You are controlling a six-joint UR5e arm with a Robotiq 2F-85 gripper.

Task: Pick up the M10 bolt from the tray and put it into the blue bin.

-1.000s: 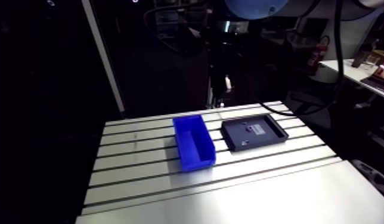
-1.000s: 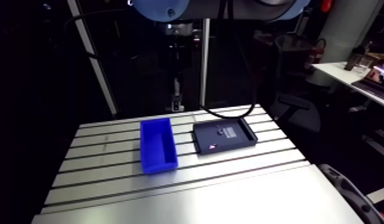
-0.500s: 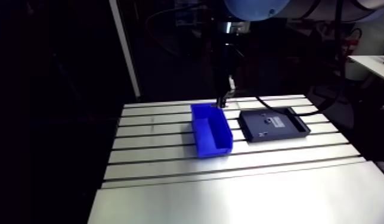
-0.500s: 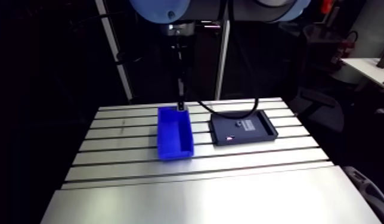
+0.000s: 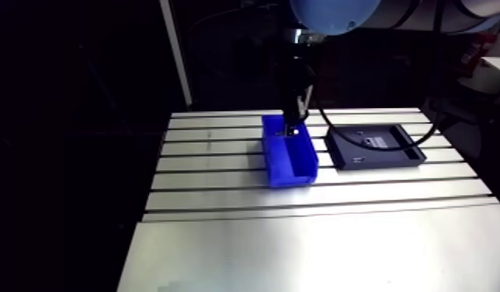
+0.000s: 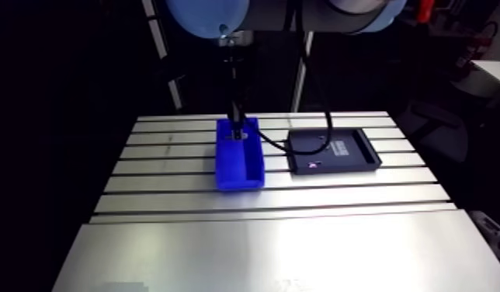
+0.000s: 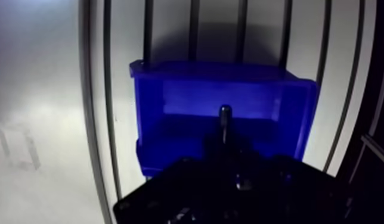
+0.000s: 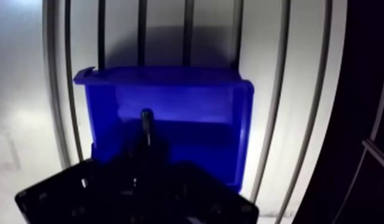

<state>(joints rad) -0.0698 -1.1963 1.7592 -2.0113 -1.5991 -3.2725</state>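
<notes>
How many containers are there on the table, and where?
2. The blue bin lies directly under the hand, which holds the bolt; the black tray lies beside it, not touching.

Slotted metal table [image 5: 300, 248] with two things on it

A blue bin [image 5: 293, 166] stands on the far half of the table, its long sides running across the grooves [image 7: 194, 27] in the tabletop. A flat black tray [image 5: 375, 146] lies just beside the bin, on its right in the arm view, apart from it with a strip of bare metal between them. From the bin towards the near edge the grooves stop and the top is a smooth plate.
</notes>
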